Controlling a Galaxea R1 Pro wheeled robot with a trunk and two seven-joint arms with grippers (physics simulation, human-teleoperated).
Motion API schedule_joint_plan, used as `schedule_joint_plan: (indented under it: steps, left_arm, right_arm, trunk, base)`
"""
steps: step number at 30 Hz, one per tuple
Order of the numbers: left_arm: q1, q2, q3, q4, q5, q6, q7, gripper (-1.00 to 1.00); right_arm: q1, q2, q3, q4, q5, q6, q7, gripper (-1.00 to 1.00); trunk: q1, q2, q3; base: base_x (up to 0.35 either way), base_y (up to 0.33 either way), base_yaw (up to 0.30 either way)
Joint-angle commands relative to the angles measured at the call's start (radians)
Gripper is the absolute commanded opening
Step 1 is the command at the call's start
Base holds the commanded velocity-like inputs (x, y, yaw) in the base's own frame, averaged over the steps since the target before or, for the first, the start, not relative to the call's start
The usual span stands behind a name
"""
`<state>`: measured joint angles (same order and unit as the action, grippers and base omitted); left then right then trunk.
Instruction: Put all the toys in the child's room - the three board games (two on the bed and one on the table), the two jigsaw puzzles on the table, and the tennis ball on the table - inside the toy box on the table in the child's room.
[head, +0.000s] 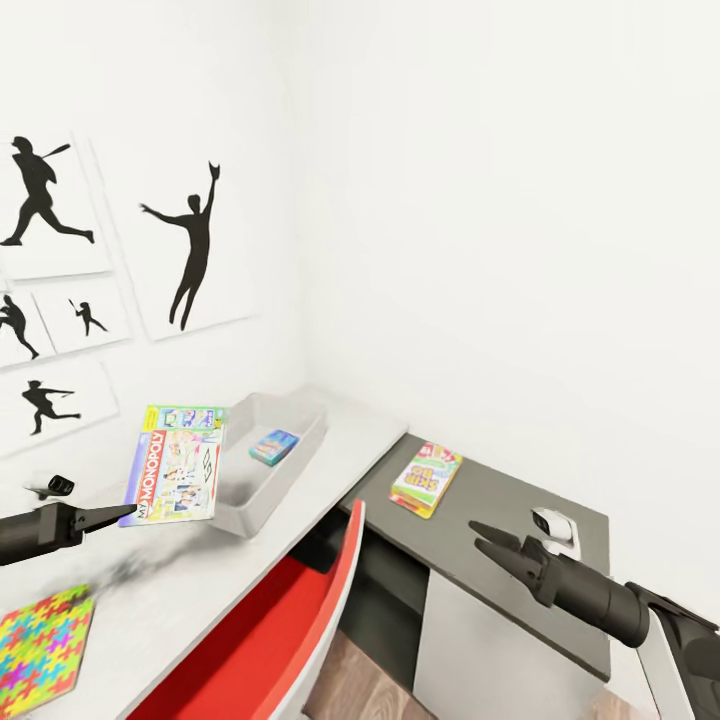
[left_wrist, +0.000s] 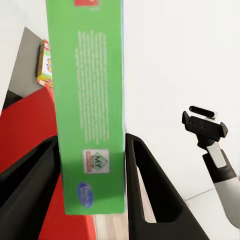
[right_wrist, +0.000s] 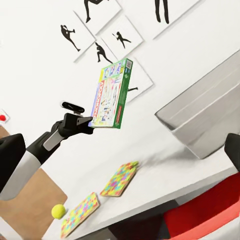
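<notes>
Left gripper (head: 128, 513) is clamping the Monopoly board game (head: 176, 463) by its lower edge, "MY MONOPOLY" running along its side, long axis pointing away from the fingers, beside the toy box (head: 300, 447). Farther right, the SKIP BO board game (head: 427, 478) is lying flat beyond the right gripper (head: 487, 541), whose fingers are standing wide open.

Child's room in a home, simulator render. White walls hung with black sports silhouette pictures (head: 195, 245); long pale grey desk (head: 190, 590) with lower dark section; red and white swivel chair (head: 290, 625); wood plank floor; board games, jigsaw puzzles (right_wrist: 120, 178), tennis ball (right_wrist: 58, 211).
</notes>
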<state>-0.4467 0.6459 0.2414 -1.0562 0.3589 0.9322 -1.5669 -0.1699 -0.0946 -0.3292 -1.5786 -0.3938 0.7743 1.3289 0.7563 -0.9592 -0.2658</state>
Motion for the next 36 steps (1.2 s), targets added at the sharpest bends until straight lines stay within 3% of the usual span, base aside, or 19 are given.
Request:
schedule_joint_plan:
  steps: [1, 9, 36]
  left_arm:
    - [-0.001, 0.0, -0.001, 0.0, 0.0, 0.009, -0.004, -1.0]
    - [-0.001, 0.0, -0.001, 0.0, 0.0, 0.008, -0.004, -1.0]
    - [-0.001, 0.0, -0.001, 0.0, 0.0, 0.008, -0.004, -1.0]
  right_arm:
    - [0.0, 0.0, -0.001, 0.0, -0.003, 0.008, 0.001, 1.0]
    - [0.0, -0.001, -0.002, 0.0, -0.003, 0.008, 0.002, 1.0]
    - [0.0, -0.002, -0.002, 0.0, -0.003, 0.009, 0.002, 1.0]
  trunk:
    - [0.0, -0.001, -0.001]
    - [0.0, -0.001, 0.003]
    - [0.0, -0.001, 0.015]
  base:
    - [0.172, -0.143, 0.275]
    - [0.134, -0.149, 0.275]
    - [0.005, 0.07, 0.277]
